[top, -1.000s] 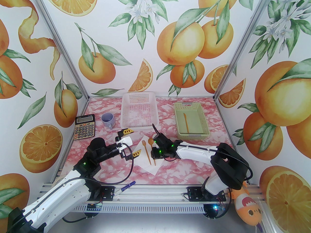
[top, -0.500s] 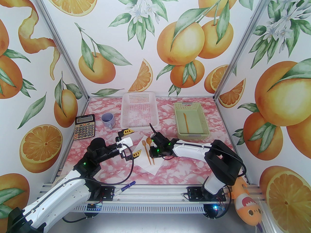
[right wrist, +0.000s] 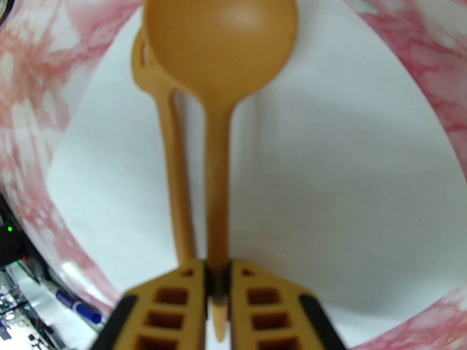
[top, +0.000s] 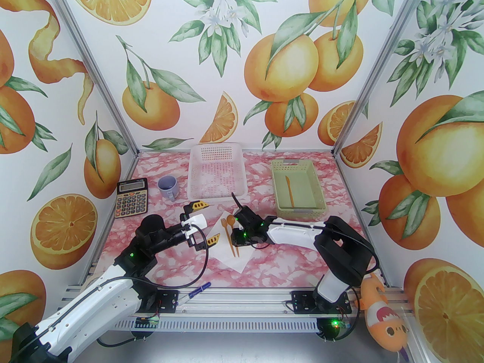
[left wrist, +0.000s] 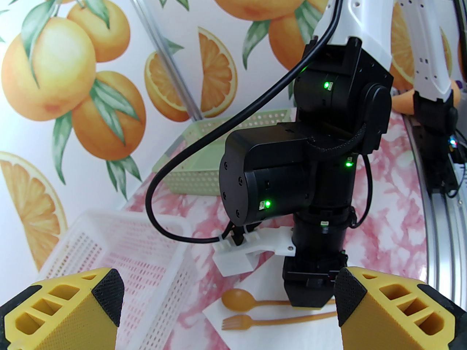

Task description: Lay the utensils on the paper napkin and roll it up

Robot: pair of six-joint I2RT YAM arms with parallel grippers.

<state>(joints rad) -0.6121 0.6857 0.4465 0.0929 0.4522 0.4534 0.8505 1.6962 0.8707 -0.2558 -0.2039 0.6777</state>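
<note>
The paper napkin point(top: 235, 261) lies white on the pink marbled table between my arms. An orange-brown fork point(top: 226, 233) rests on it. The matching spoon point(top: 231, 220) lies right beside the fork, bowl away from the bases. My right gripper point(top: 237, 243) hangs low over the napkin. In the right wrist view the right gripper point(right wrist: 217, 270) is shut on the spoon point(right wrist: 219, 42) near its handle end, and the fork point(right wrist: 175, 181) is partly under it on the napkin point(right wrist: 328, 181). My left gripper point(top: 206, 221) stands open just left of the napkin. The left wrist view has the spoon point(left wrist: 239, 299) and fork point(left wrist: 237, 321) between its fingertips point(left wrist: 105, 294).
A white perforated basket point(top: 216, 172) and a green basket point(top: 317, 193) holding a slim orange-brown piece point(top: 289, 191) stand at the back. A calculator point(top: 131, 199) and a mug point(top: 168, 187) sit at the back left. A blue pen point(top: 196, 290) lies on the front rail.
My right arm has shifted a little left, bringing the spoon closer beside the fork over the napkin. The left arm has not moved.
</note>
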